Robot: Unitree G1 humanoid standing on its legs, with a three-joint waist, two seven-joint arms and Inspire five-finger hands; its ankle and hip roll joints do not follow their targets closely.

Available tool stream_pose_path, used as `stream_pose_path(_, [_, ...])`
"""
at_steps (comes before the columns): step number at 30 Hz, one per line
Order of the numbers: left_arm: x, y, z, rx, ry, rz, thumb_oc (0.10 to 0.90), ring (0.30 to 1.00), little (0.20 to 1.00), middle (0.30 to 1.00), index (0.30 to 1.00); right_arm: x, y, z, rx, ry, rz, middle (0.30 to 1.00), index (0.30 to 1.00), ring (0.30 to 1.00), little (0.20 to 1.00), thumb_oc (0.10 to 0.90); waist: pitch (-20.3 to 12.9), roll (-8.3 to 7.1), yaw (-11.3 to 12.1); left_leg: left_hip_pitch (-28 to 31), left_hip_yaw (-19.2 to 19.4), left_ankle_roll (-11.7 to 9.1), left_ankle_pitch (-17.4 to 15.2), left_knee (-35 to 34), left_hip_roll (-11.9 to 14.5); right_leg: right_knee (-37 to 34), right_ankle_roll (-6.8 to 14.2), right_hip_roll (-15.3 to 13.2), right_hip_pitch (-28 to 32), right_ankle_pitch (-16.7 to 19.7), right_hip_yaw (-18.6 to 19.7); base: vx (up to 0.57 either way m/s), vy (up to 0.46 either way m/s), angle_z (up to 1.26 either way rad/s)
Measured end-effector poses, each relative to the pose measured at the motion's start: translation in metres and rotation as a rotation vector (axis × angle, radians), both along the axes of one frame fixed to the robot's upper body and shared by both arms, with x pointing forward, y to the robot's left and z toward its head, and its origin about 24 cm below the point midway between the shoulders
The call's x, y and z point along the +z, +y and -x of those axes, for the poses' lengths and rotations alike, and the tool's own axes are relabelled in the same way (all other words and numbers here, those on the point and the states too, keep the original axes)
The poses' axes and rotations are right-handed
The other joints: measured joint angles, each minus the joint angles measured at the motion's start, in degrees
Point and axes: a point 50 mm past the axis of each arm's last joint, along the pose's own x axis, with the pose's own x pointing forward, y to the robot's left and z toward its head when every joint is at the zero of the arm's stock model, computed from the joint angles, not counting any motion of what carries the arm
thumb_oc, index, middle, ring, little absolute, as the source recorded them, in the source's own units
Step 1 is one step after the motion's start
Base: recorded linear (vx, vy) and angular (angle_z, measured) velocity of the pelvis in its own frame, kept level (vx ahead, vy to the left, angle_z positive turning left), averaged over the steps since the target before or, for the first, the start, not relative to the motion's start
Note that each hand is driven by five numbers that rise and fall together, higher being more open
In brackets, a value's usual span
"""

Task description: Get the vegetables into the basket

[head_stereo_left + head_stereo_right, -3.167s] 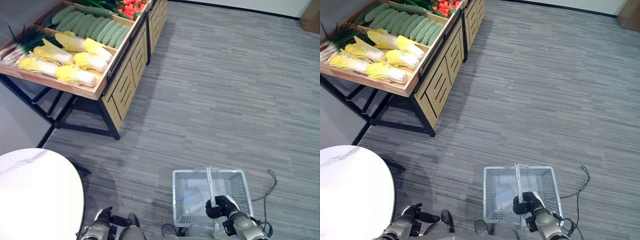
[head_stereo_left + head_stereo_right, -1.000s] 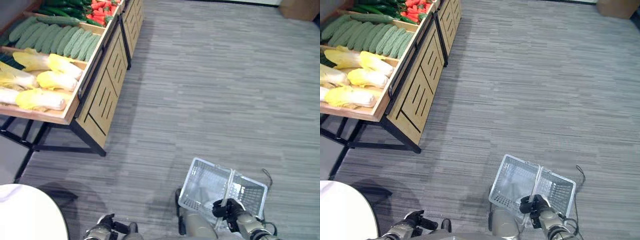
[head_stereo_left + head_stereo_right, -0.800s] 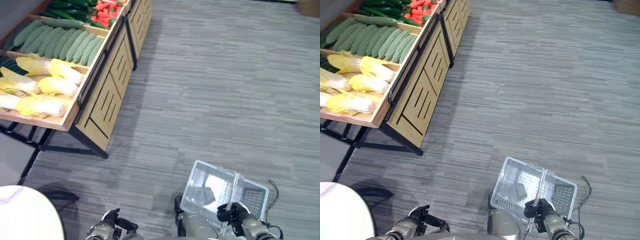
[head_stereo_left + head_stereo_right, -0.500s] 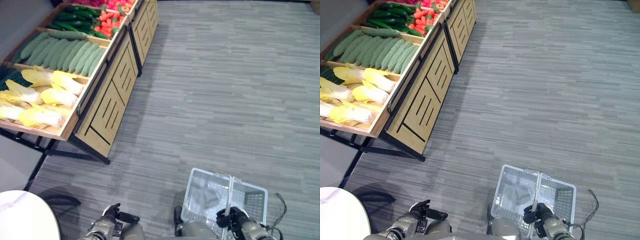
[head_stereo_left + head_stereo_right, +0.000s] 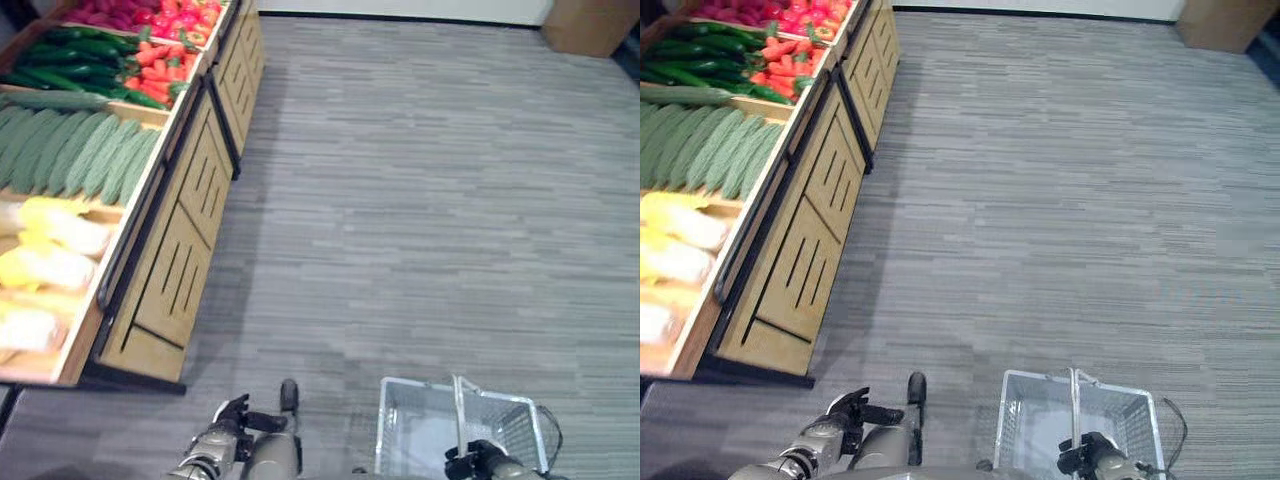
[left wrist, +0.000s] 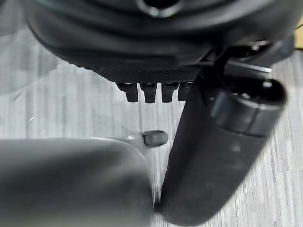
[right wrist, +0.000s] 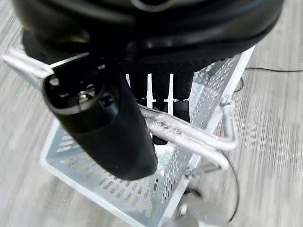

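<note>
A pale grey plastic basket [image 5: 400,430] hangs low at my right side. My right hand [image 5: 478,463] is shut on its two handles [image 7: 189,135], fingers curled round them in the right wrist view; the basket [image 7: 94,184] looks empty. The vegetables lie in a wooden stand [image 5: 180,250] along the left: pale yellow cabbages [image 5: 50,240] nearest, then light green cucumbers [image 5: 80,150], dark green ones [image 5: 70,50], carrots [image 5: 160,60] and red produce [image 5: 110,15] farther off. My left hand [image 5: 230,415] hangs low at the bottom, open and holding nothing, well short of the stand.
Grey striped carpet [image 5: 420,200] stretches wide to the right of the stand. A brown box [image 5: 590,25] stands at the far right corner by a white wall base [image 5: 400,8]. The stand's slatted wooden front [image 5: 805,255] faces the open floor.
The camera has moved: the stand now runs closer along the left, with more of its far bins showing. The basket has swung from tilted to level, still held by my right hand.
</note>
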Motion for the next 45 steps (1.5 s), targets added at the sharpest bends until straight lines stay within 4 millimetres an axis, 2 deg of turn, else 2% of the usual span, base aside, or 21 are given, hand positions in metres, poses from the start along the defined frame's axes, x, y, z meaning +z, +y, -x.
stream_pose_path(1, [0.000, 0.004, 0.002, -0.003, 0.017, -0.014, 0.900, 1.000, 1.000, 1.000, 1.000, 0.000, 0.008, -0.006, 0.009, -0.029, -0.027, 0.300, 0.300, 0.300, 0.300, 0.400, -0.37, -0.49, -0.20, 2.09, 1.04, 1.71, -2.63, 0.00, -2.73, 2.90, 1.47, -4.42, -1.29, -0.60, -0.51, 0.20, 0.212, -0.21])
stream_pose_path(3, [0.001, 0.009, 0.002, -0.003, 0.017, -0.031, 0.900, 1.000, 1.000, 1.000, 1.000, -0.001, 0.014, -0.008, 0.012, -0.037, -0.041, 0.300, 0.300, 0.300, 0.300, 0.400, -0.45, -0.59, 0.31, 3.29, 1.24, 1.99, -3.75, 0.00, -4.58, 5.13, 2.39, -6.94, -2.56, -0.53, -0.60, 0.16, 0.183, 0.02])
stream_pose_path(4, [0.002, 0.016, 0.003, 0.000, 0.021, -0.049, 0.900, 1.000, 1.000, 1.000, 1.000, -0.001, 0.016, -0.012, 0.012, -0.045, -0.043, 0.300, 0.300, 0.300, 0.300, 0.400, -0.60, -0.90, 1.00, 3.78, 1.57, 2.62, -5.94, 0.03, -5.58, 7.76, 3.75, -7.86, -4.42, 2.25, -0.21, 0.12, 0.163, -0.01])
stream_pose_path(7, [0.000, 0.028, 0.019, 0.011, 0.069, -0.087, 0.900, 1.000, 1.000, 1.000, 1.000, 0.003, 0.018, -0.025, 0.027, -0.088, -0.044, 0.300, 0.300, 0.300, 0.300, 0.400, -0.65, -0.49, 1.30, 5.98, 1.72, 4.42, -7.50, 0.02, -6.39, 22.95, 4.89, -8.59, -10.95, 3.33, 0.69, 0.13, 0.165, -0.06])
stream_pose_path(10, [-0.002, 0.032, 0.030, 0.012, 0.103, -0.101, 0.900, 1.000, 1.000, 1.000, 1.000, 0.005, 0.018, -0.029, 0.031, -0.105, -0.047, 0.300, 0.300, 0.300, 0.300, 0.400, -0.58, -0.24, 1.37, 7.52, 0.57, 6.23, -8.87, 0.02, -6.82, 27.57, 4.46, -8.80, -14.42, 1.81, 0.03, 0.20, 0.097, 0.11])
stream_pose_path(13, [-0.004, 0.027, 0.032, -0.006, 0.122, -0.095, 0.900, 1.000, 1.000, 1.000, 1.000, 0.011, 0.020, -0.044, 0.050, -0.173, -0.052, 0.300, 0.300, 0.300, 0.300, 0.400, 0.52, 1.23, -0.66, 8.12, -2.06, 6.34, -9.66, 0.05, -6.22, 13.26, 3.57, -7.15, -18.91, 1.52, -0.96, 0.30, 0.014, 0.38])
stream_pose_path(15, [-0.006, 0.017, 0.031, -0.009, 0.131, -0.074, 0.900, 1.000, 1.000, 1.000, 1.000, 0.015, 0.024, -0.055, 0.060, -0.211, -0.064, 0.300, 0.300, 0.300, 0.300, 0.400, 2.04, 2.42, -2.25, 10.67, -4.06, 5.42, -10.98, 0.03, -5.17, -3.99, 3.28, -4.88, -20.35, 10.00, 0.22, 0.35, -0.035, 0.49])
stream_pose_path(17, [-0.006, 0.017, 0.027, -0.021, 0.127, -0.079, 0.900, 1.000, 1.000, 1.000, 1.000, 0.017, 0.028, -0.061, 0.062, -0.232, -0.074, 0.300, 0.300, 0.300, 0.300, 0.400, 3.25, 1.30, -2.50, 13.35, -5.25, 4.88, -12.53, 0.02, -5.30, -11.86, 3.45, -4.94, -22.02, 16.60, 0.25, 0.34, -0.051, 0.51])
stream_pose_path(19, [-0.005, 0.021, 0.030, -0.002, 0.127, -0.086, 0.900, 1.000, 1.000, 1.000, 1.000, 0.019, 0.029, -0.065, 0.030, -0.254, -0.093, 0.300, 0.300, 0.300, 0.300, 0.400, 3.98, -0.10, -3.60, 16.35, -8.44, 2.99, -14.73, 0.05, -4.87, -13.97, 3.62, -5.26, -23.79, 20.40, -1.18, 0.29, -0.058, 0.70])
stream_pose_path(21, [-0.007, 0.027, 0.043, 0.017, 0.154, -0.096, 0.900, 1.000, 1.000, 1.000, 1.000, 0.014, 0.034, -0.057, 0.001, -0.236, -0.121, 0.300, 0.300, 0.300, 0.300, 0.400, 3.35, -1.81, -3.75, 19.39, -10.76, -0.30, -18.07, -0.27, -3.85, -11.84, 3.77, -4.65, -23.12, 18.43, -3.12, 0.26, -0.092, 0.62])
stream_pose_path(23, [-0.009, 0.021, 0.047, 0.008, 0.167, -0.084, 0.900, 1.000, 1.000, 1.000, 1.000, 0.014, 0.030, -0.054, -0.008, -0.229, -0.116, 0.300, 0.300, 0.300, 0.300, 0.400, 3.01, 1.20, -4.42, 20.96, -12.15, -2.32, -20.39, -0.03, 0.87, -8.77, 2.52, -0.94, -22.20, 20.88, -3.99, 0.19, -0.092, 0.68])
stream_pose_path(24, [-0.009, 0.022, 0.045, 0.000, 0.168, -0.088, 0.900, 1.000, 1.000, 1.000, 1.000, 0.014, 0.028, -0.054, -0.012, -0.218, -0.110, 0.300, 0.300, 0.300, 0.300, 0.400, 3.26, 1.67, -4.97, 21.21, -11.90, -3.13, -19.42, 0.85, 1.81, -8.01, 0.43, 0.41, -21.22, 21.80, -3.54, 0.20, -0.133, 0.86])
stream_pose_path(25, [-0.008, 0.021, 0.041, -0.014, 0.160, -0.088, 0.900, 1.000, 1.000, 1.000, 1.000, 0.013, 0.026, -0.052, -0.015, -0.209, -0.107, 0.300, 0.300, 0.300, 0.300, 0.400, 3.34, 1.78, -5.29, 21.81, -11.12, -3.73, -18.10, 1.73, 2.70, -7.48, -3.78, 1.42, -19.74, 22.08, -3.79, 0.21, -0.159, 0.60])
stream_pose_path(26, [-0.008, 0.021, 0.040, -0.022, 0.156, -0.089, 0.900, 1.000, 1.000, 1.000, 1.000, 0.014, 0.023, -0.052, -0.014, -0.200, -0.097, 0.300, 0.300, 0.300, 0.300, 0.400, 3.34, 1.86, -5.01, 22.25, -11.05, -4.43, -16.97, 2.60, 3.49, -6.94, -4.67, 2.06, -18.79, 21.90, -4.07, 0.22, -0.182, 0.39])
stream_pose_path(32, [0.001, 0.011, 0.002, -0.075, 0.048, -0.045, 0.900, 1.000, 1.000, 1.000, 1.000, 0.018, -0.002, -0.047, -0.018, -0.177, -0.040, 0.300, 0.300, 0.300, 0.300, 0.400, 3.42, 2.38, -7.29, 19.44, -14.74, -12.08, -12.16, 9.04, 6.54, -6.19, -7.38, 3.34, -14.64, 16.79, -9.29, 0.17, -0.183, 0.43])
stream_pose_path(35, [0.002, 0.006, -0.003, -0.079, 0.041, -0.036, 0.900, 1.000, 1.000, 1.000, 1.000, 0.017, 0.000, -0.045, -0.012, -0.175, -0.048, 0.300, 0.300, 0.300, 0.300, 0.400, 3.55, 2.27, -7.18, 15.97, -16.62, -13.36, -11.63, 15.67, 6.21, -7.34, -7.54, 2.91, -12.68, 15.00, -10.66, 0.11, -0.158, 0.43])
stream_pose_path(37, [0.000, -0.003, -0.002, -0.083, 0.037, -0.012, 0.900, 1.000, 1.000, 1.000, 1.000, 0.012, -0.004, -0.029, -0.032, -0.125, -0.039, 0.300, 0.300, 0.300, 0.300, 0.400, 4.07, 0.87, -6.06, 11.86, -14.05, -16.23, -12.12, 23.96, 4.43, -8.70, -7.91, 1.50, -10.02, 15.10, -11.99, 0.04, -0.031, 0.56])
stream_pose_path(39, [-0.003, -0.005, 0.004, -0.082, 0.053, 0.000, 0.900, 1.000, 1.000, 1.000, 1.000, 0.013, -0.009, -0.028, -0.011, -0.119, -0.021, 0.300, 0.300, 0.300, 0.300, 0.400, 4.03, 0.98, -6.05, 10.48, -8.80, -15.37, -14.07, 21.35, 4.57, -9.72, -7.99, 0.77, -8.72, 15.12, -13.16, 0.07, 0.052, 0.32])
stream_pose_path(42, [0.000, -0.008, -0.006, -0.109, 0.028, -0.006, 0.900, 1.000, 1.000, 1.000, 1.000, 0.010, -0.011, -0.019, -0.016, -0.093, -0.011, 0.300, 0.300, 0.300, 0.300, 0.400, 3.66, 1.29, -6.80, 7.10, 3.13, -14.57, -10.76, 4.81, 9.27, -12.75, -7.77, 0.92, -6.48, 14.98, -19.97, 0.10, 0.134, 0.99])
stream_pose_path(44, [0.001, -0.010, -0.007, -0.126, 0.021, -0.007, 0.900, 1.000, 1.000, 1.000, 1.000, 0.011, -0.012, -0.019, -0.024, -0.095, -0.011, 0.300, 0.300, 0.300, 0.300, 0.400, 3.31, 1.86, -6.48, 3.72, 9.89, -14.56, -7.24, 2.29, 13.21, -12.61, -6.46, 1.85, -6.62, 13.98, -21.85, 0.14, 0.194, 0.45])
stream_pose_path(45, [0.001, -0.012, -0.008, -0.107, 0.012, 0.011, 0.900, 1.000, 1.000, 1.000, 1.000, 0.012, -0.011, -0.024, -0.002, -0.092, -0.003, 0.300, 0.300, 0.300, 0.300, 0.400, 3.25, 1.89, -5.33, 5.26, 7.80, -13.78, -6.82, 4.78, 13.39, -11.86, -6.15, 2.02, -5.99, 13.91, -19.96, 0.12, 0.210, -0.40])
